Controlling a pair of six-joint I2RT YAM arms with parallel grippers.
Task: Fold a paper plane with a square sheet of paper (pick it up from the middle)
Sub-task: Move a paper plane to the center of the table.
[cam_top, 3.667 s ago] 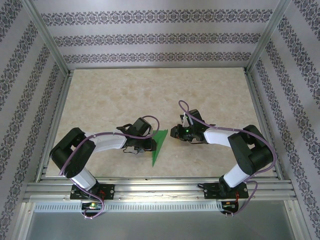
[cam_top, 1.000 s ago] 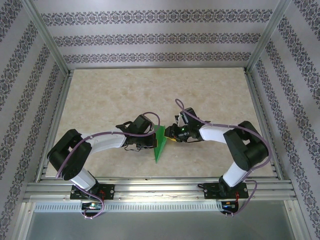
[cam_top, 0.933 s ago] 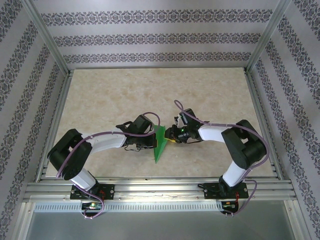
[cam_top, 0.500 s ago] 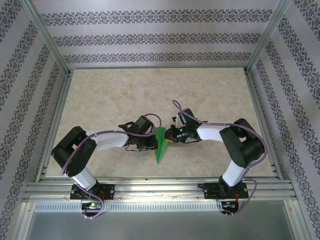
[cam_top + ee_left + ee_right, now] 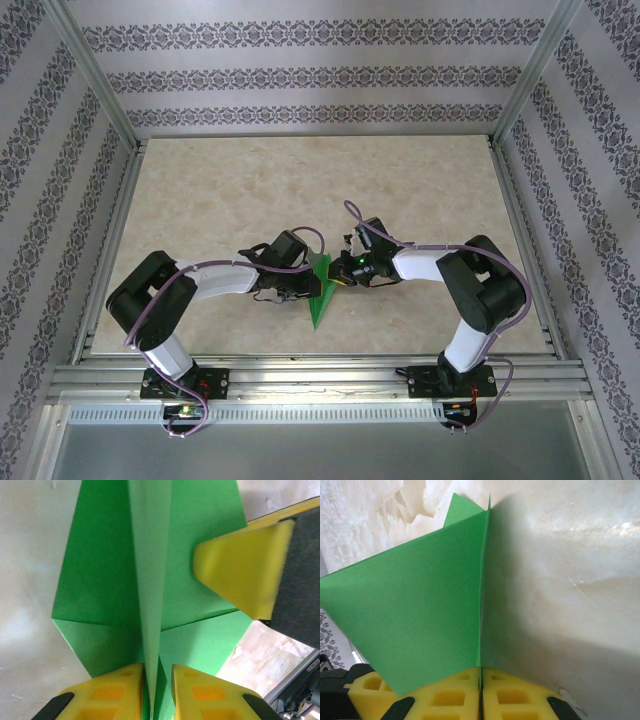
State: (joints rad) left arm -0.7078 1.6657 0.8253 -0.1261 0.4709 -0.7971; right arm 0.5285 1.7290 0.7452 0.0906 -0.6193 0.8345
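Note:
The square sheet of paper is folded into a bright green paper plane (image 5: pixel 320 297), a pointed dart with a raised centre ridge (image 5: pixel 150 580), its tip toward the near edge of the table. My left gripper (image 5: pixel 303 287) reaches it from the left. Its yellow fingers (image 5: pixel 107 690) straddle the ridge with a small gap on the right side, so it is open. My right gripper (image 5: pixel 338 279) comes from the right and is shut on the plane's upright edge (image 5: pixel 481 630). One of its yellow fingers (image 5: pixel 240 575) lies against the plane's right wing.
The plane rests on a beige marbled table (image 5: pixel 250 190). An aluminium frame rail (image 5: pixel 320 372) runs along the near edge by the arm bases. Patterned walls (image 5: pixel 320 75) close off the back and sides.
The right gripper has moved in and closed on the plane's edge. The left jaws, still open around the ridge, have narrowed slightly. The plane has shifted a little to the right.

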